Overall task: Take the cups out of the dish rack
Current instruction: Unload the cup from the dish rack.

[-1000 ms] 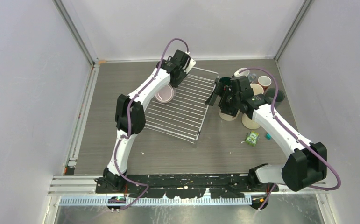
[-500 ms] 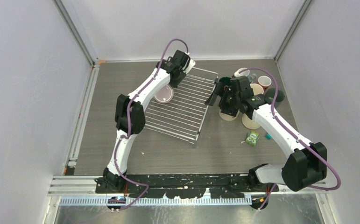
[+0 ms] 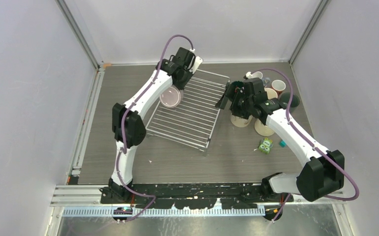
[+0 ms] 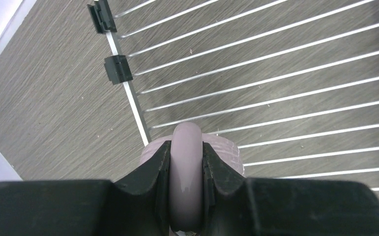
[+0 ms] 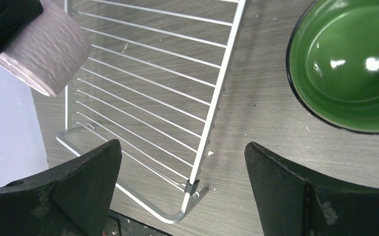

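A mauve cup (image 3: 171, 97) hangs over the left rim of the silver wire dish rack (image 3: 189, 117). My left gripper (image 3: 179, 80) is shut on its handle (image 4: 186, 177), whose loop fills the gap between the black fingers, with the cup's ribbed body (image 4: 224, 153) beyond them. In the right wrist view the same cup (image 5: 44, 49) shows tilted at the top left, above the rack's bars (image 5: 217, 98). My right gripper (image 5: 181, 145) stands wide open over the middle of the rack's right edge, holding nothing. A green-lined cup (image 5: 354, 64) sits on the table beside it.
Several more cups stand right of the rack: cream ones (image 3: 240, 121) (image 3: 263, 129), a salmon one (image 3: 278, 87), a dark teal one (image 3: 291, 101). A green toy block (image 3: 265, 145) lies in front of them. Walls close in the table's left, back and right.
The left gripper has tightened on the mauve cup's handle, and that arm has risen a little with the cup. The right gripper has barely shifted.
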Available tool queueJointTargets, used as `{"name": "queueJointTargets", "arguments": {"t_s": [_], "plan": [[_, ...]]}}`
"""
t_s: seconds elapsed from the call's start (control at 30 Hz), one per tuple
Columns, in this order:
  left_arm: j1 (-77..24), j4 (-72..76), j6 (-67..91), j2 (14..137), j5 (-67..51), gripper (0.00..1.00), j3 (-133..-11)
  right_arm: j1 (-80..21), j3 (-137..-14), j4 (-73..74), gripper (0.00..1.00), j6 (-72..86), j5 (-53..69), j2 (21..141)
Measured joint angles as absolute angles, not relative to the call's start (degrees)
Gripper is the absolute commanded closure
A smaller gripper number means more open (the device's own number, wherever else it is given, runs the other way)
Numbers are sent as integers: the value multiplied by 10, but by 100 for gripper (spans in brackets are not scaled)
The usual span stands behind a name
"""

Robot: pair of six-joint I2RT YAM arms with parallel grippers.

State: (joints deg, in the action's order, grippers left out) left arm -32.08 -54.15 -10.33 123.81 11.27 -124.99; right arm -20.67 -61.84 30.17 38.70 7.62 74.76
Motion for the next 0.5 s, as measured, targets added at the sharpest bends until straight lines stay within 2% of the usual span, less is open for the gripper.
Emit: {"name": "queueJointTargets", "arguments": {"t_s": [0.27, 0.5], "plan": [[-321, -533, -76, 1166, 60, 100, -1200, -207, -634, 257, 0, 353, 100, 750], [-318, -497, -17, 1091, -71, 100, -1152, -207, -644, 199, 0, 310, 173, 755]]}}
